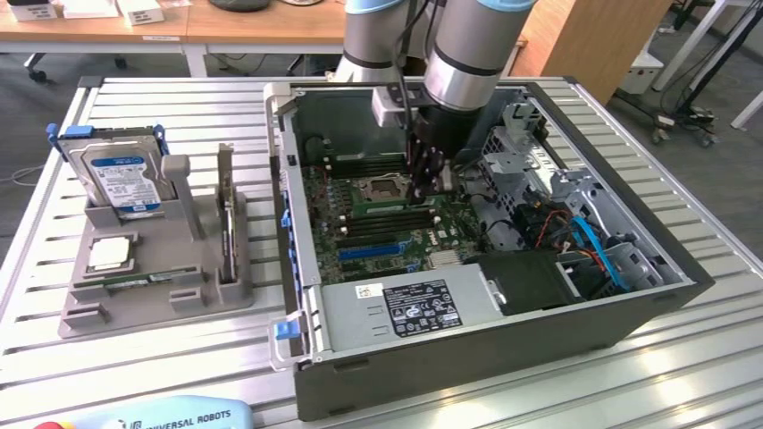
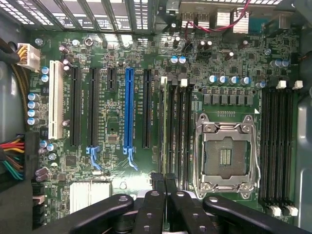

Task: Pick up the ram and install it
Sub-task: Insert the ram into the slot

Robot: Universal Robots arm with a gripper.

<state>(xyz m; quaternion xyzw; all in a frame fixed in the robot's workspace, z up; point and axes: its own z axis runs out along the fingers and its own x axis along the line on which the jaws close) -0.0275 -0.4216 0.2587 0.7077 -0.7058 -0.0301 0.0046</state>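
Observation:
My gripper (image 1: 424, 183) reaches down into the open computer case (image 1: 477, 353), just above the motherboard (image 1: 357, 234). In the wrist view its black fingers (image 2: 155, 197) are shut (image 2: 163, 179) on the ram (image 2: 167, 131). I see the ram edge-on, as a thin greenish strip. It runs from the fingertips along the bank of black memory slots (image 2: 183, 131) beside the open silver processor socket (image 2: 225, 156). I cannot tell whether the ram is seated in a slot or hovers just over it.
A second bank of memory slots (image 2: 278, 141) lies past the socket, and the blue and black expansion slots (image 2: 128, 107) are on the other side. On the exterior view's left, a grey holder (image 1: 191, 268) carries a hard drive (image 1: 116, 174) and a square silver chip (image 1: 110, 253). Cables and a drive cage (image 1: 560, 223) crowd the case.

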